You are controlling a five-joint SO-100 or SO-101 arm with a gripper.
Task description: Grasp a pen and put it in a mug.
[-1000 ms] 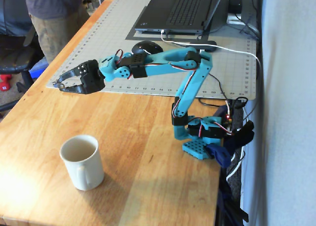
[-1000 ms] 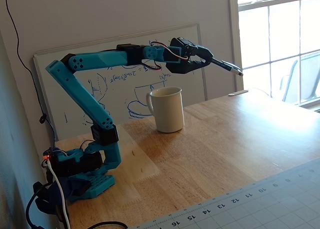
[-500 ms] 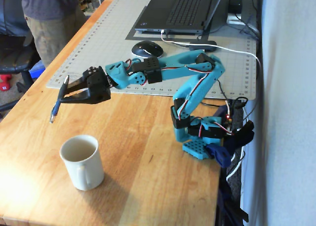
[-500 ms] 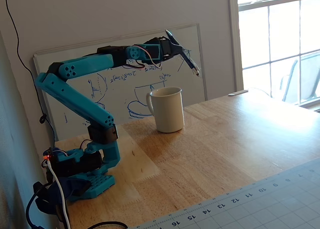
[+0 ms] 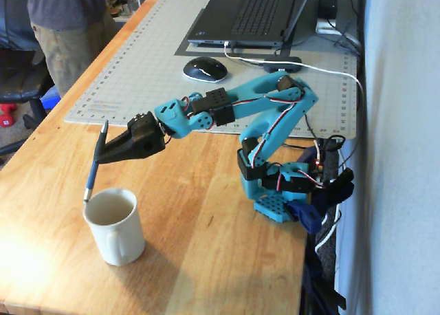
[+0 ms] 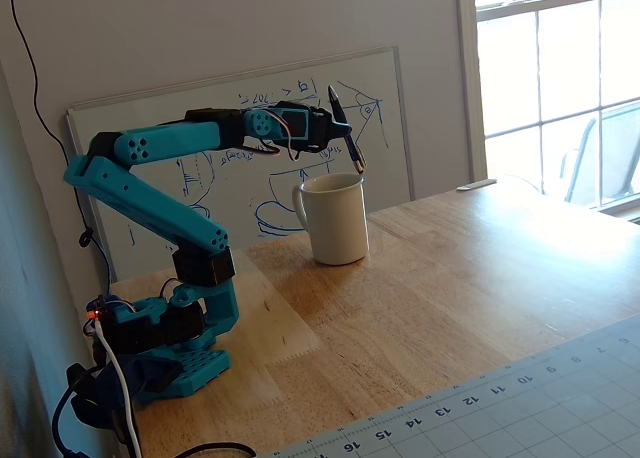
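Observation:
An off-white mug (image 5: 115, 225) (image 6: 335, 218) stands upright on the wooden table, its handle toward the camera in a fixed view. My gripper (image 5: 102, 157) (image 6: 340, 130) is shut on a dark blue pen (image 5: 95, 160) (image 6: 346, 132). The pen hangs nearly upright. Its lower end hovers just above the mug's rim at the left edge of the opening in a fixed view, and above the mug's right side in the other. The pen is outside the mug.
A grey cutting mat (image 5: 151, 53) carries a laptop (image 5: 254, 16) and a black mouse (image 5: 205, 69) behind the arm. The arm's base (image 5: 282, 191) is clamped at the table's right edge. A whiteboard (image 6: 250, 168) leans on the wall behind the mug. A person (image 5: 65, 26) stands by the table's far left.
The arm has swung toward the mug. The pen has turned from level to nearly upright, and its lower end now hovers over the mug's rim.

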